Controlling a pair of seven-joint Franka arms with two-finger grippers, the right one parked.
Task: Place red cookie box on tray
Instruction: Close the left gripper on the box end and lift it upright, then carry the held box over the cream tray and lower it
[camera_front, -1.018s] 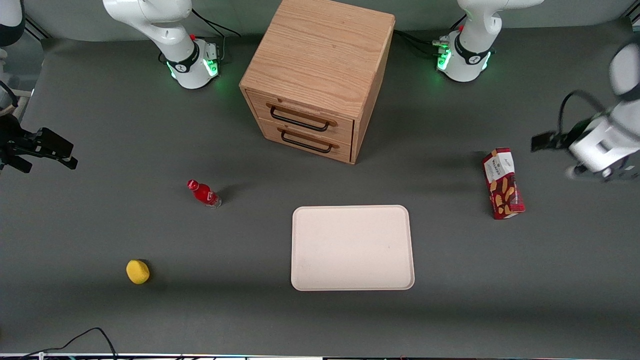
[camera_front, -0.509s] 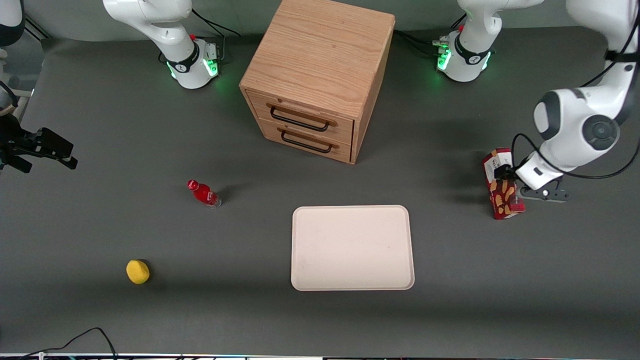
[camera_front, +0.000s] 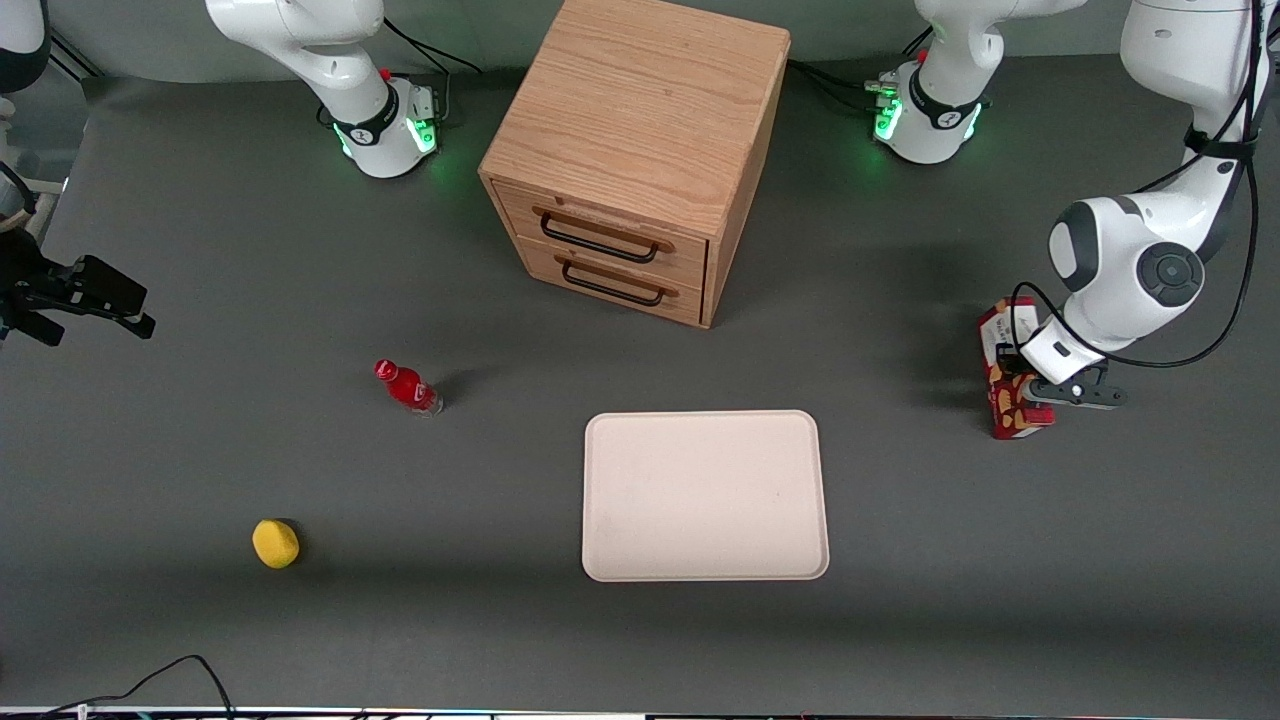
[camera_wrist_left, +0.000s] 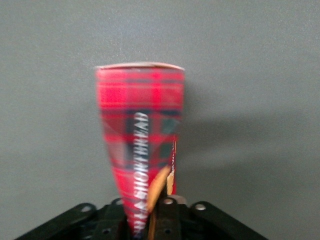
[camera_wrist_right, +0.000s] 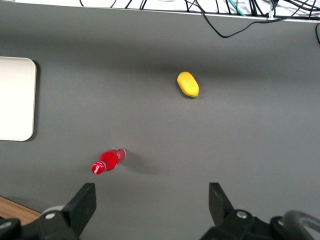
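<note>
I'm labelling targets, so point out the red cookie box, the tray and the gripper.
red cookie box (camera_wrist_left: 140, 105): left wrist view, plaid side.
tray (camera_front: 705, 495): front view, bare middle.
gripper (camera_front: 1030, 385): front view, at the box.

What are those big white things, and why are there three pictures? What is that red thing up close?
The white things are robot arms. One picture looks down at the whole table. The other two come from little cameras on the arms' wrists. The working arm's gripper, its two-fingered hand, is down at the red cookie box, which lies toward that arm's end of the table. That is the red checked thing you see up close. I cannot tell if the box is pinched yet. It should go on the tray, which has nothing on it. Also there: a wooden drawer cabinet, a small red bottle and a yellow lemon-like thing.
</note>
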